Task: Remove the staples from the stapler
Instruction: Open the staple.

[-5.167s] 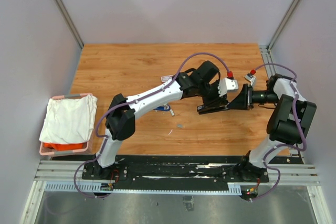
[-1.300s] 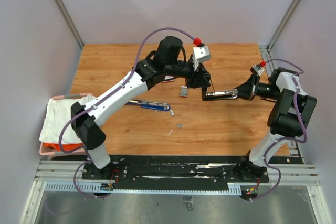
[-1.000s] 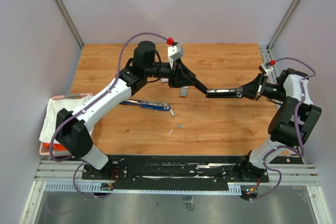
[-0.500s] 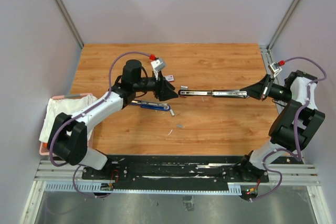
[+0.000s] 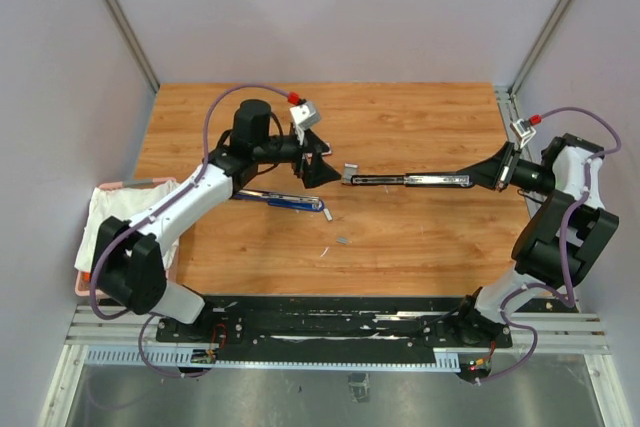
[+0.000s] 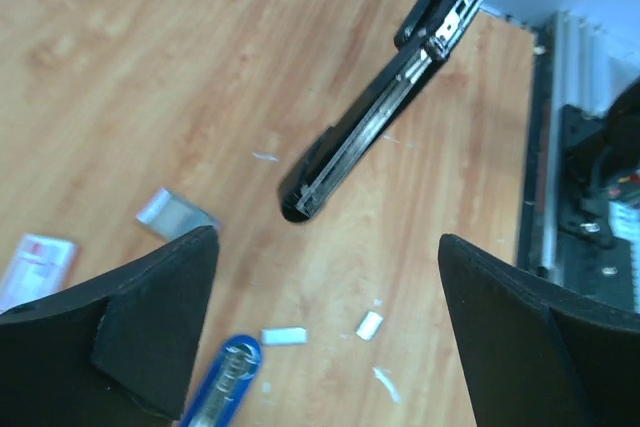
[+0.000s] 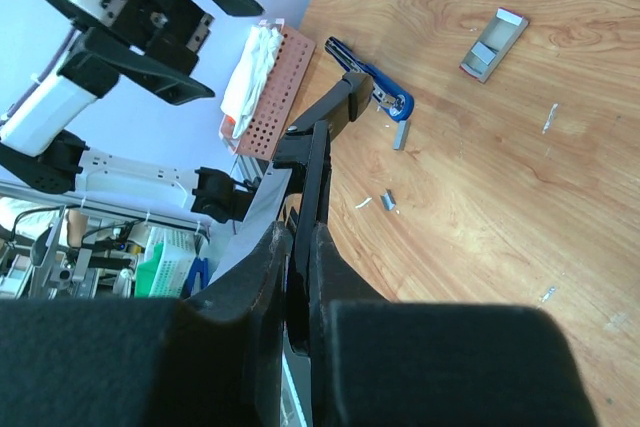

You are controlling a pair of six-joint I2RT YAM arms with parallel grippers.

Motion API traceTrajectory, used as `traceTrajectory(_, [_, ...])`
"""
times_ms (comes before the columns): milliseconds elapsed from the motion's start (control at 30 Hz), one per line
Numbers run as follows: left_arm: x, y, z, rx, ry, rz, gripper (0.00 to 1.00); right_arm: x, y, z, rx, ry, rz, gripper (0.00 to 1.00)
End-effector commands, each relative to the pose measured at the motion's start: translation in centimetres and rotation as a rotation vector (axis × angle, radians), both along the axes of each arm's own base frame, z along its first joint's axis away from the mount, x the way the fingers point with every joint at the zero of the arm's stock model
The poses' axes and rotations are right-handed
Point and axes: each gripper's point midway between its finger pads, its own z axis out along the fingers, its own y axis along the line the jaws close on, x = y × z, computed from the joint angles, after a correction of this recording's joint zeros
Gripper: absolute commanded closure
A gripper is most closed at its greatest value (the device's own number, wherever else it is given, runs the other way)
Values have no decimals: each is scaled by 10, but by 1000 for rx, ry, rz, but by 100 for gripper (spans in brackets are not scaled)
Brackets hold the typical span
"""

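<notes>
Left gripper [image 5: 328, 169] let go, jaws spread | right gripper [image 5: 497, 172] pinches stapler [image 5: 410, 180] | wooden table [image 5: 430, 247], grey walls [image 5: 350, 7]

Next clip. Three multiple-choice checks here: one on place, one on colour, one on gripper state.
1. The basket sits: A) at the table's left edge B) far right corner C) between the arms.
2. The long tool lying flat is: A) green B) blue C) yellow.
3. Facing the stapler, the left gripper is: A) shut on it B) hidden C) open, apart from it.
A: top view shows it left. B: blue handle. C: fingers spread, stapler tip untouched.
</notes>
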Motion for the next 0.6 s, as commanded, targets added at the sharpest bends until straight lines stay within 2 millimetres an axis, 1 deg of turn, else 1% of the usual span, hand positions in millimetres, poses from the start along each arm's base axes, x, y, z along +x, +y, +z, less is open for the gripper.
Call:
traceTrajectory(0, [1,-15,13,169,-201,-59,2,10,0,22,130,-29,-63,100])
traceTrajectory(100, [-14,-40,9,247,-261,-123,2,9,3,20,130,-19,-52,100])
traceTrajectory(233, [-31,-74,-2,381,-362,-209,2,8,7,19,127,-20,-40,100])
traceTrajectory(367, [-38,-101,-15,456,-387,-237,2,7,7,16,124,-11,-36,100])
traceTrajectory(467, [-40,-119,-17,486,-413,-242,2,6,8,13,120,-5,-32,100])
traceTrajectory(567, [-40,-133,-19,517,-437,-233,2,6,8,11,121,1,-31,100])
